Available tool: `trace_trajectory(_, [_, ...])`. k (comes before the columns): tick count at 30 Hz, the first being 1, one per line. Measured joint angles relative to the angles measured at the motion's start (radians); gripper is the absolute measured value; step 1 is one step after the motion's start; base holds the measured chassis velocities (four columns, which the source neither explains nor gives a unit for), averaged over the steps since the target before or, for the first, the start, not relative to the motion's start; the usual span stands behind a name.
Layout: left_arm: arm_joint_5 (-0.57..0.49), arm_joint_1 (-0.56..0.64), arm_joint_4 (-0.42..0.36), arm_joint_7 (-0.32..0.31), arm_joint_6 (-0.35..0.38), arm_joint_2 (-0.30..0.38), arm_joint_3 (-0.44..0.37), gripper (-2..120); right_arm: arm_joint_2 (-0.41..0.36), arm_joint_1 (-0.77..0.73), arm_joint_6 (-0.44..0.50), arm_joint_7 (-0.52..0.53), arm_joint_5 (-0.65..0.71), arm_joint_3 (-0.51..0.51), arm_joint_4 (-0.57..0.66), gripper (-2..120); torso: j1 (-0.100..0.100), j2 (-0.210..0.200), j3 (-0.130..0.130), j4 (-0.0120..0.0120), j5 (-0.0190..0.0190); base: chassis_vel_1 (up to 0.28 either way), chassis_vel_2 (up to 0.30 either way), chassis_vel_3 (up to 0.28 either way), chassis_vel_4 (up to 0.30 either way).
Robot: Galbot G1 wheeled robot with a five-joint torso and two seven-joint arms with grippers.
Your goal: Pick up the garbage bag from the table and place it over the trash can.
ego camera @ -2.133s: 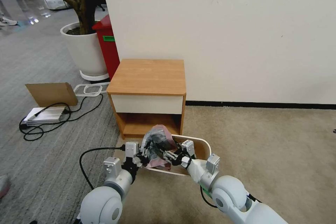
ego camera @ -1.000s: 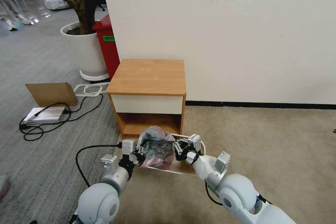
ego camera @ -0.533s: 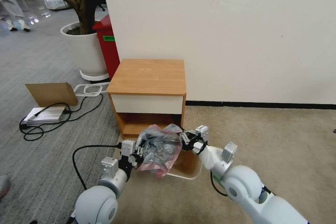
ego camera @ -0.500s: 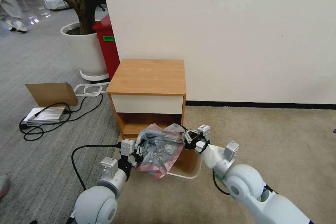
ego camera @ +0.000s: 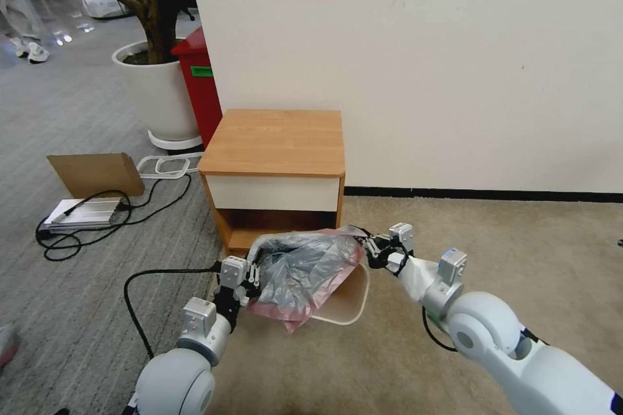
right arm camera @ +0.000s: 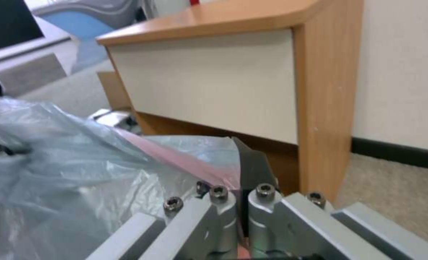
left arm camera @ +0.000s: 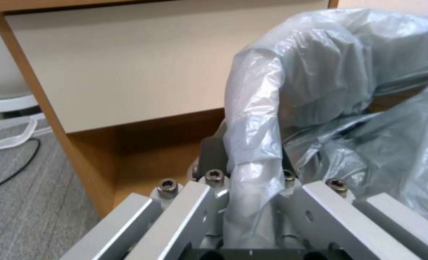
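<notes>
Beige carpet floor (ego camera: 519, 240), cream trash can (ego camera: 347, 301) standing on it below and between the 2 grippers, wooden table (ego camera: 276, 142) on the carpet just beyond them against the wall, grey carpet (ego camera: 78, 285) off the left gripper's (ego camera: 250, 275) side carrying a black cable (ego camera: 133, 298)

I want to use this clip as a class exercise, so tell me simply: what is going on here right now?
A two-armed robot is fitting a garbage bag onto a small trash can on the floor in front of a table. The left gripper and the right gripper each pinch one edge of the bag, holding it stretched between them above the can. The bag covers the can's left part; its right rim is bare.
</notes>
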Motion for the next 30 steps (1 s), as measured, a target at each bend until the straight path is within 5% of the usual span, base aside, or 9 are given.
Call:
trace_trajectory(18, [-0.053,-0.020,0.011,-0.006,-0.010,-0.022,-0.033,4,-0.204,-0.058,-0.045,-0.010,0.031,0.083,0.022,65,0.000,0.000,0.000,0.0000,-0.0001,0.000,0.000,0.000,0.000])
trace_trajectory(25, [-0.075,-0.037,0.033,-0.019,0.010,-0.039,-0.046,4,-0.195,-0.118,-0.036,-0.006,0.055,0.140,0.093,87,0.000,0.000,0.000,0.0000,-0.0001,0.000,0.000,0.000,0.000])
trace_trajectory(30, [-0.115,-0.051,0.066,-0.037,0.018,-0.054,-0.060,4,-0.097,-0.215,-0.016,0.065,0.219,0.211,0.243,100,0.000,0.000,0.000,0.0001,-0.0006,0.000,0.000,0.000,0.000])
